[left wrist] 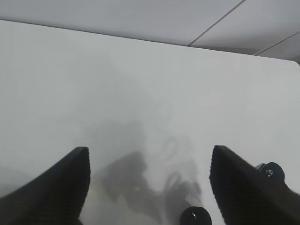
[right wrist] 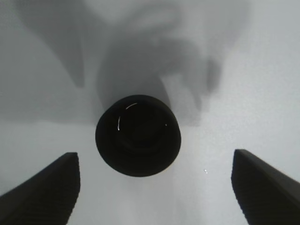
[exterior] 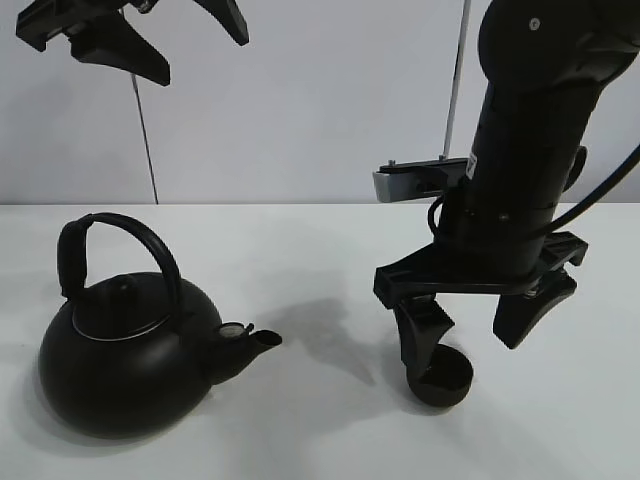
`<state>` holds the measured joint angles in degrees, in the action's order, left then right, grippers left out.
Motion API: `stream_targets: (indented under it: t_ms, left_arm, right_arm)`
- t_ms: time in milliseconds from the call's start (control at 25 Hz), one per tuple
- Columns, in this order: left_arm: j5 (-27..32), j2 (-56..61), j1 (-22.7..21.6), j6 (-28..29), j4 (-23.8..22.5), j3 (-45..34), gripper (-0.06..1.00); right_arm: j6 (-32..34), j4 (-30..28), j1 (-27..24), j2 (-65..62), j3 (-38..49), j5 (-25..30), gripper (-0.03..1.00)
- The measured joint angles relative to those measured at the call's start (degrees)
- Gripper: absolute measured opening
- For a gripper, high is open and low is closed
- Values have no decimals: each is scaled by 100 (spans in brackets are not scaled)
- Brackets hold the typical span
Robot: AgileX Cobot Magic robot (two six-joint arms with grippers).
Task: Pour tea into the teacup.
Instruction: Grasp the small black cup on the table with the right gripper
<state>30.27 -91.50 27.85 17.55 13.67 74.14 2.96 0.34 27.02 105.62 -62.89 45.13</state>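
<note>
The teacup [exterior: 443,378], small, matte black and handleless, stands upright on the white table at the right. My right gripper [exterior: 470,335] hangs open just above it, fingers spread to either side and not touching it. The right wrist view looks straight down into the teacup [right wrist: 138,135] between the open fingers. The big round black kettle [exterior: 125,348] with an arched handle stands at the left, spout pointing right towards the cup. My left gripper [exterior: 180,45] is high above the kettle, open and empty. In the left wrist view its fingers [left wrist: 51,192] frame bare table.
The white table [exterior: 320,240] runs back to a pale wall. Something round and black [left wrist: 195,216] shows at the edge of the left wrist view. A grey bracket [exterior: 415,180] sticks out behind the right arm.
</note>
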Motion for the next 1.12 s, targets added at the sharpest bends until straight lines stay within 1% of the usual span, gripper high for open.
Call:
stream_targets:
  t_ms: [320,440,560,720,1120]
  left_arm:
    - [0,0,0,0,0,0,52]
    - [0,0,0,0,0,0,52]
    - [-6,0,0,0,0,0,52]
    - [-6,0,0,0,0,0,52]
    - [-6,0,0,0,0,0,52]
  right_arm:
    - [0,107,0,0,0,125,61]
    - [7,107,0,42,-39,66,61]
    - [25,111,0,290,-244,58,61]
    - [31,117,0,588,-509,179,61]
    - [38,117,0,1002,-533,293,61]
